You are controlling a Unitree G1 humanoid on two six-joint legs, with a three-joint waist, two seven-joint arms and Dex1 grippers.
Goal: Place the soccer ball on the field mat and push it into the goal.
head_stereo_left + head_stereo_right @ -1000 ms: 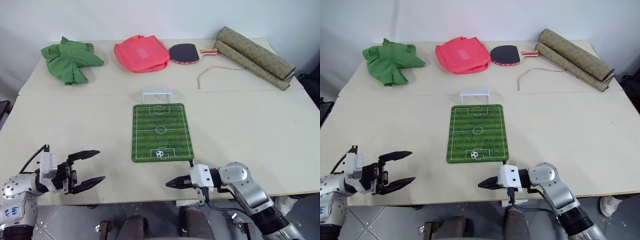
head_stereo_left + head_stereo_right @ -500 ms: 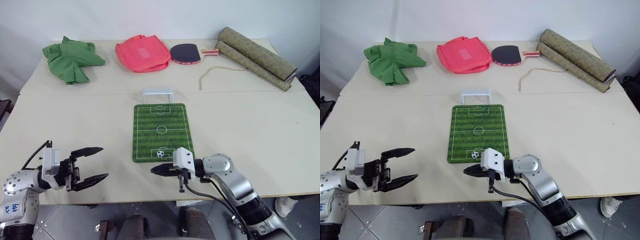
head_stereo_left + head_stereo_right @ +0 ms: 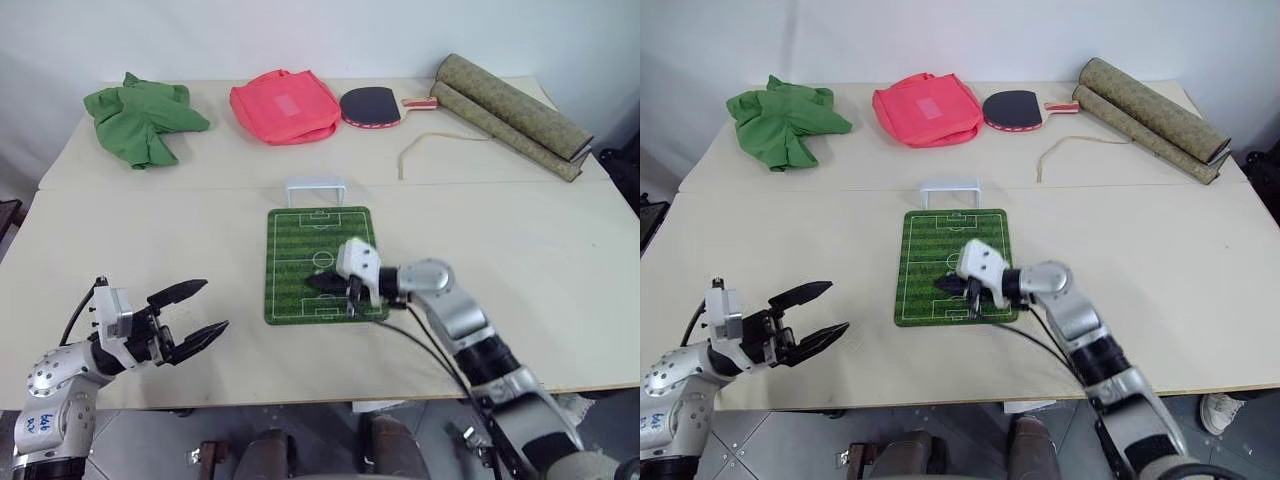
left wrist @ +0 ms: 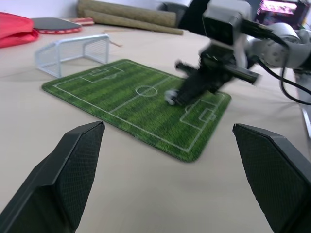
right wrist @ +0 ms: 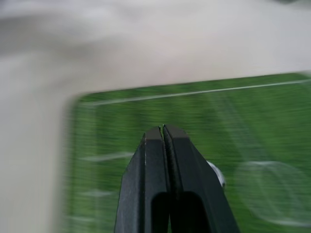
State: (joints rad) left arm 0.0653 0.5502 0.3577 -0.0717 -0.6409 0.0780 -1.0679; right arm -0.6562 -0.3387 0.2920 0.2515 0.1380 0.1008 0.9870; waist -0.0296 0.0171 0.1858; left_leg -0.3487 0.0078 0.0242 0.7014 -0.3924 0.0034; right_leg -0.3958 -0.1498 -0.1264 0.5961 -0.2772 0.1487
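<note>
Since a second ago the right claw (image 3: 315,282) has swung from off the near edge of the bench (image 3: 560,270) up over the field mat (image 3: 322,262), and the soccer ball (image 4: 170,96) has gone with it, from the near penalty box to just short of the centre circle. That claw is shut tight with nothing gripped, its tips touching the ball's near side as a pusher. The left claw (image 3: 187,313) hangs wide open and empty over the near left of the bench, well apart from the mat. The goal (image 3: 314,189) stands just beyond the mat's far edge. The risk now is aim: the tips are narrow and the ball tiny, so an off-centre shove could squirt it sideways off the mat or past a post, and too hard a push might knock the light goal frame over
</note>
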